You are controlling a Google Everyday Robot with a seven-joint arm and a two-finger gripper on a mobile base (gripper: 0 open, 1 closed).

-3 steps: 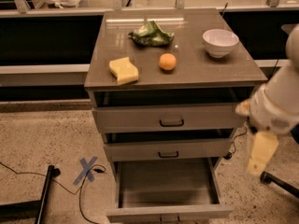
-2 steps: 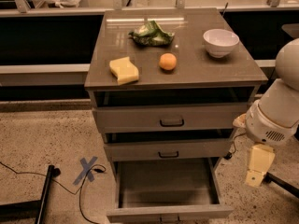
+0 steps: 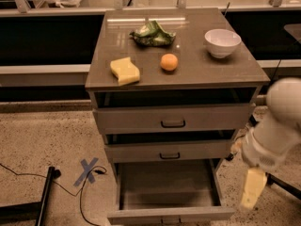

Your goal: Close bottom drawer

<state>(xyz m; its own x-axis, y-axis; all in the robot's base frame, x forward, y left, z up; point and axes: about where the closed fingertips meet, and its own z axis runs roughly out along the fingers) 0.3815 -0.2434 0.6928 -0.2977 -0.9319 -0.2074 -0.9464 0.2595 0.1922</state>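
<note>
The bottom drawer (image 3: 169,214) of the grey cabinet is pulled far out, its shallow tray empty and its narrow front panel at the lower edge of the view. The middle drawer (image 3: 169,151) and the top drawer (image 3: 173,118) above it stand slightly out. My gripper (image 3: 251,189) hangs from the white arm to the right of the open bottom drawer, pointing down, level with the tray's right side and apart from it.
On the cabinet top (image 3: 197,72) lie a yellow sponge (image 3: 125,70), an orange (image 3: 169,62), a green crumpled bag (image 3: 153,34) and a white bowl (image 3: 222,42). A blue tape cross (image 3: 87,171) and a black cable (image 3: 28,173) are on the floor at left.
My arm and gripper have moved down and toward the right side of the open bottom drawer. The drawers have not moved.
</note>
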